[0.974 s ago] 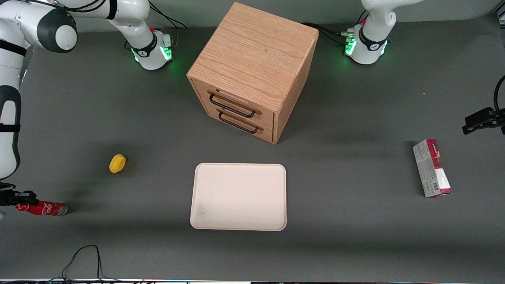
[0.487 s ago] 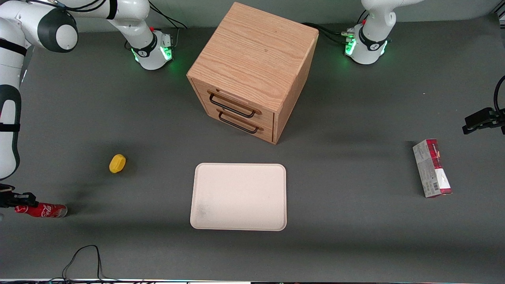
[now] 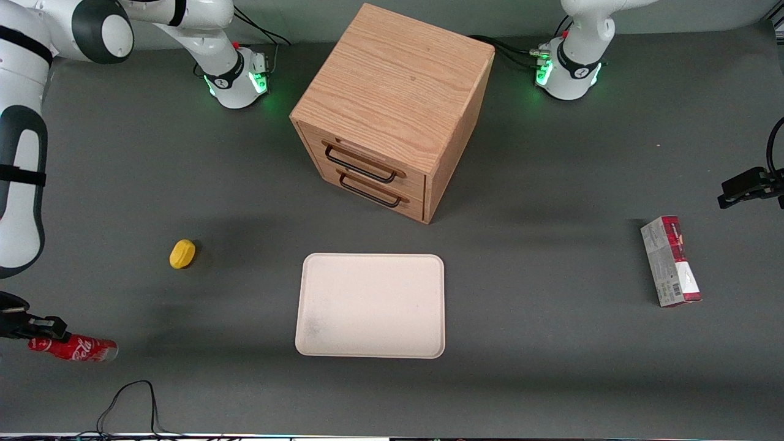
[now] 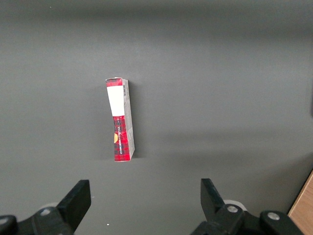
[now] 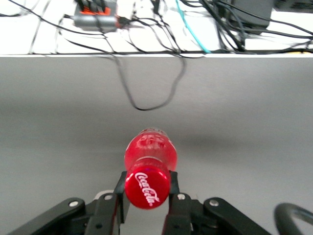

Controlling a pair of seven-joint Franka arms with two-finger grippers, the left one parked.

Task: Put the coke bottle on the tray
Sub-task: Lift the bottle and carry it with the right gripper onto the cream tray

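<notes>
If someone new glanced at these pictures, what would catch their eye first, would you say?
Probably the big wooden drawer cabinet in the middle of the table, with the pale tray lying bare in front of it. Next, toward the working arm's end, the red coke bottle, held upright at its cap by the gripper.

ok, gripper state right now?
Gripper: shut on the bottle at its cap end, at the working arm's end of the table, nearer the front camera than the yellow object. Tray has nothing on it yet.
</notes>
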